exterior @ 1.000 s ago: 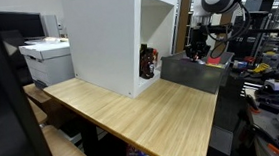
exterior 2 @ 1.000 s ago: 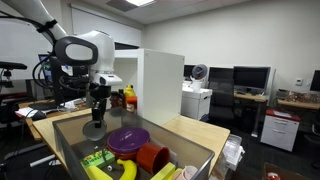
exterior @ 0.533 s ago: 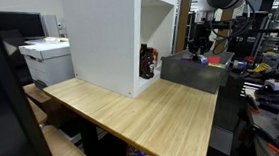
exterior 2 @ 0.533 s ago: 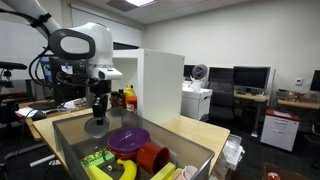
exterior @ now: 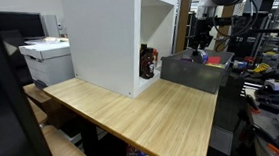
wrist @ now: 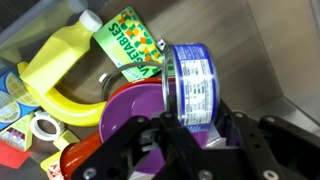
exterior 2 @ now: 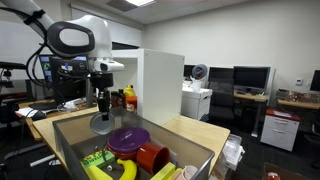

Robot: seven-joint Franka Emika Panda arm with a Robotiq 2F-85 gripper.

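above bin [exterior: 192, 76], jaws snug around can [wrist: 190, 85]

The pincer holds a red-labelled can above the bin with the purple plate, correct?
No: the label on the can is blue, not red, as the wrist view shows. The pincer does hold it above the bin with the purple plate.

Setting: office-style lab. Computer monitors [exterior 2: 250, 77] stood on desks along wall; storage box [exterior: 48, 57] sat beside wooden table [exterior: 142, 113]; drawer cabinet [exterior 2: 282, 128] stood on floor; panelled ceiling [exterior 2: 215, 10] ran overhead.
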